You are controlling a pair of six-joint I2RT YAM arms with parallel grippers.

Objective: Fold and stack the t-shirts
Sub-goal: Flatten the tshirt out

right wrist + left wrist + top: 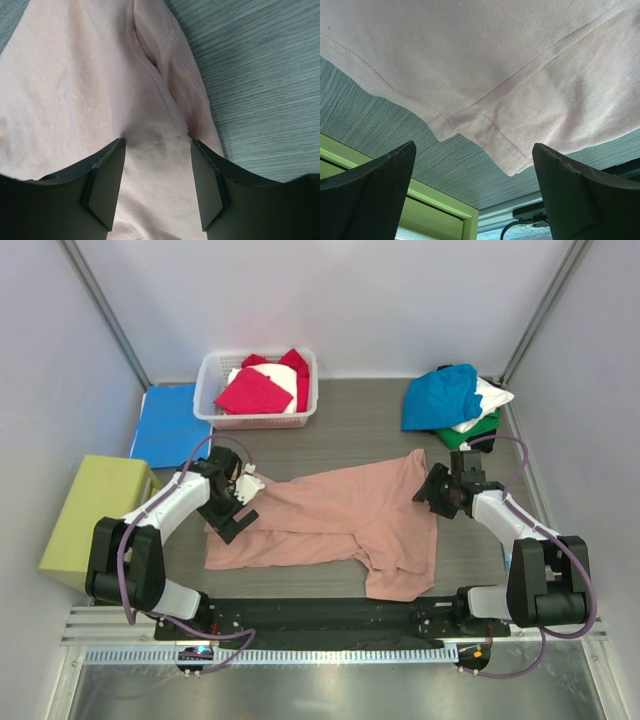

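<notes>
**Q:** Top view: how do the pincers stand?
**A:** The left gripper (232, 512), spread wide and empty, sits at the left hem of the dusty-pink soft cloth t-shirt (340, 515), which lies rumpled mid-table. The right gripper (441, 492) meets its right sleeve.

**Q:** Left wrist view?
**A:** A stitched hem corner (495, 135) lies just beyond the fingers, over the grey wood-grain table (380, 115).

**Q:** Right wrist view?
**A:** Half-parted jaws straddle a sleeve ridge; whether they pinch it, I cannot tell.

**Q:** Handling and room?
**A:** Likely light, limp and draping, so grasp hems or seams. Bare table lies beyond the shirt, bounded by the white plastic basket (305, 390) and the teal-white-green cloth pile (445, 395).
</notes>
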